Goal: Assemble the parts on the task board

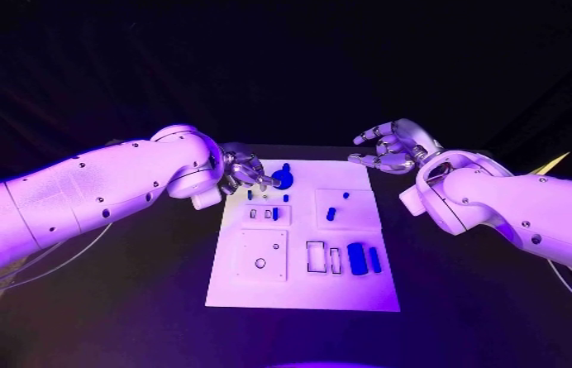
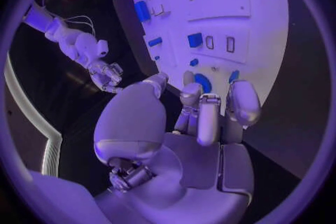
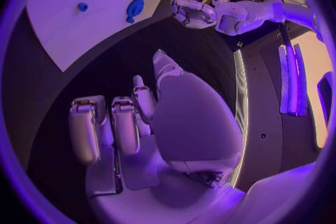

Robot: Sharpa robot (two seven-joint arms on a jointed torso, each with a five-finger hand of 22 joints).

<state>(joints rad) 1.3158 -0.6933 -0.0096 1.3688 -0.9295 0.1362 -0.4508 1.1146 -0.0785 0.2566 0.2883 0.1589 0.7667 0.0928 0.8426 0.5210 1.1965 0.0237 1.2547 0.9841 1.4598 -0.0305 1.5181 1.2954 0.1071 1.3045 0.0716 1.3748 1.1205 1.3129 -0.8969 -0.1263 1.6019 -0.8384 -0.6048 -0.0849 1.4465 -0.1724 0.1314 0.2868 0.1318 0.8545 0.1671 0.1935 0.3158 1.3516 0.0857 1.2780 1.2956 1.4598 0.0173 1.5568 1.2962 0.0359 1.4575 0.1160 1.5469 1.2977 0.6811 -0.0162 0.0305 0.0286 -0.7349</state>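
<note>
Reaching over the far left corner of the white board [image 1: 304, 289], your left hand [image 1: 245, 172] hovers by the round blue part [image 1: 281, 172]; you're about to pick a small blue part nearer you, so lower squarely onto it. Your right hand [image 1: 391, 147] waits spread and empty over the counter [image 1: 477, 302] past the far right corner. From the left wrist, the fingers [image 2: 241, 102] hang apart above that part [image 2: 204, 82], holding nothing. From the right wrist, loose fingers [image 3: 126, 126] grip nothing.

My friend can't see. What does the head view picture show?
A white task board lies on a black table with small blue parts on it. The left hand hovers at its far left corner, and the right hand floats empty beyond its far right corner.
</note>
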